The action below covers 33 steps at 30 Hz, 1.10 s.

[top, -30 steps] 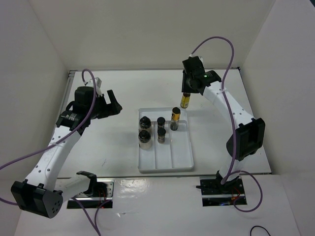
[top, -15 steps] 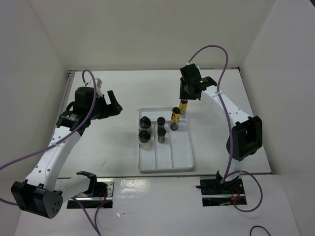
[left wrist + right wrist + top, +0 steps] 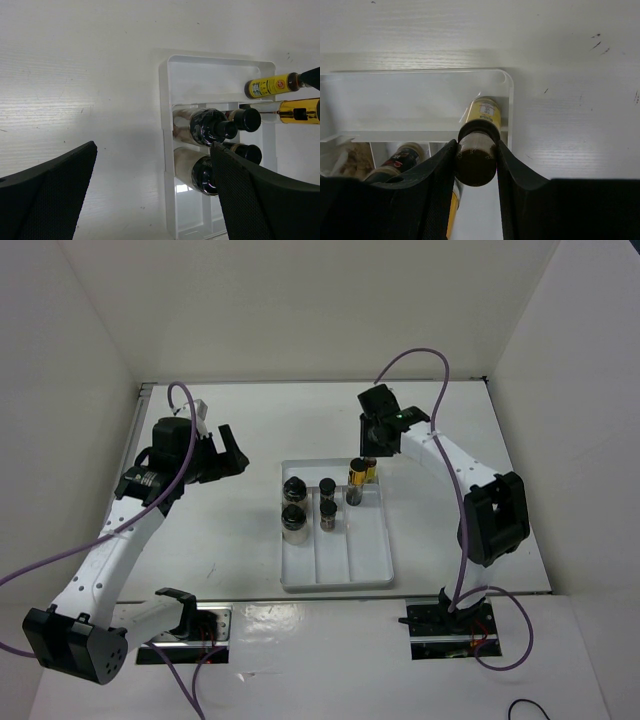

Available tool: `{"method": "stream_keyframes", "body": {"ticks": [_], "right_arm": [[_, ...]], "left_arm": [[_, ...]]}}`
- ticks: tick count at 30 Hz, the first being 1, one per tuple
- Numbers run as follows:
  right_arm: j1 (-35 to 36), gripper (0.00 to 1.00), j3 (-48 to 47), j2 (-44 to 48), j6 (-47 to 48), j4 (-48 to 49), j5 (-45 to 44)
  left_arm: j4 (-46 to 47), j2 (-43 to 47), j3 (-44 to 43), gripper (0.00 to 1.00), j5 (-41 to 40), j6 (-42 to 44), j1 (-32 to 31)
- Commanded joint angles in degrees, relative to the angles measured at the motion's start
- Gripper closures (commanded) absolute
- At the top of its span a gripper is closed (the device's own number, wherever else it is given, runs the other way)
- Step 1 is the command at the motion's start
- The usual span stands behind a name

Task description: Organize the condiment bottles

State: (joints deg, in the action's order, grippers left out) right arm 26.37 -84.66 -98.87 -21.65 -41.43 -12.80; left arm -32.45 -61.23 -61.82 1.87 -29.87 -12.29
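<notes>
The white tray (image 3: 350,560) holds two squat jars (image 3: 293,489) (image 3: 293,521) in its left lane, two small dark brown bottles (image 3: 327,486) (image 3: 327,515) in the middle lane, and one slim yellow bottle (image 3: 355,482) in the right lane. My right gripper (image 3: 372,448) is shut on the black cap of the second yellow bottle (image 3: 369,473). It holds this bottle over the tray's far right corner, just behind the standing yellow one. In the right wrist view the held bottle (image 3: 483,113) hangs over that corner between my fingers (image 3: 435,175). My left gripper (image 3: 228,452) is open and empty, left of the tray.
In the left wrist view the tray's left wall (image 3: 165,125) and the jars (image 3: 200,126) lie to the right of bare table. White walls enclose the table on the left, back and right. Purple cables loop over both arms.
My right gripper has lowered the yellow bottle over the tray's far right corner. The left arm has not moved.
</notes>
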Motion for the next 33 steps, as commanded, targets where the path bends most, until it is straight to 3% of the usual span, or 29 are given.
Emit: {"method": "stream_keyframes", "body": {"ticks": [1,5,6,9,10,19,26,33], "right_arm": [[1.0,1.0,0.5,-0.7,-0.7,4.0,-0.7],[1.0,0.88,1.5,-0.7,-1.2,4.0,-0.7],[1.0,0.77,1.5,-0.7,-1.2,4.0,-0.7],[1.0,0.68,1.5,-0.7,-1.2,4.0,-0.7],[1.0,0.59,1.5,-0.7,-1.2,4.0,-0.7],[1.0,0.23,-2.5,-1.2,-1.2,1.6,-1.9],[1.0,0.02,-9.2,1.3,-0.5,-1.4,-3.2],[1.0,0.02,-18.3,6.0,1.5,-2.4,-3.2]], "left_arm": [[1.9,0.7,0.1,0.0,1.0,1.5,0.3],[1.9,0.7,0.1,0.0,1.6,1.5,0.3],[1.9,0.7,0.1,0.0,1.6,1.5,0.3],[1.9,0.7,0.1,0.0,1.6,1.5,0.3],[1.9,0.7,0.1,0.0,1.6,1.5,0.3],[1.9,0.7,0.1,0.0,1.6,1.5,0.3],[2.4,0.7,1.2,0.0,1.6,1.5,0.3],[2.9,0.2,1.2,0.0,1.6,1.5,0.3]]}}
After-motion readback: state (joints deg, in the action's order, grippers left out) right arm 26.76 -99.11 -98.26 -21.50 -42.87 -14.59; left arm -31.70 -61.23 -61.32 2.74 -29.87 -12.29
